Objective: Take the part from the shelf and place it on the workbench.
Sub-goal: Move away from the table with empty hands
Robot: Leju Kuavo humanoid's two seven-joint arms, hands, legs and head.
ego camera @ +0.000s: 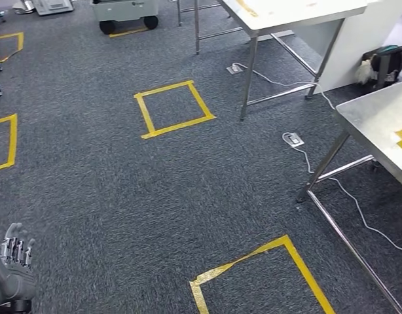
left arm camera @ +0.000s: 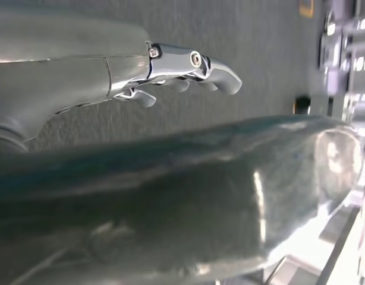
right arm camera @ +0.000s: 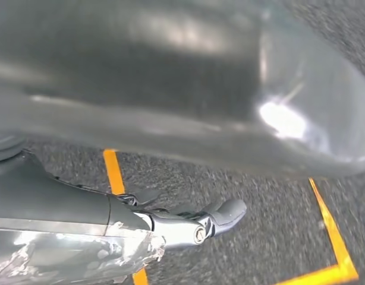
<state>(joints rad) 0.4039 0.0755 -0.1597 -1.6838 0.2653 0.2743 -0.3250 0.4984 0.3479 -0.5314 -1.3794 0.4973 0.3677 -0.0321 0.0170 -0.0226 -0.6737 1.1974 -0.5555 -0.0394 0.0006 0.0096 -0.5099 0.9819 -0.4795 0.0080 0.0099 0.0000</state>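
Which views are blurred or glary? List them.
Head view: sharp, evenly lit carpet, left hand in focus. Left wrist view: thumb a soft blur, with glare. Right wrist view: thumb blurred, with a bright glare spot.

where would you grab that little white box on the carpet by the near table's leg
Probably best to grip the white box across its two long sides, coming straight down from above. It lies flat on the carpet, so only its top and edges are free. Stay off the end where its white cable leaves, toward the table leg.
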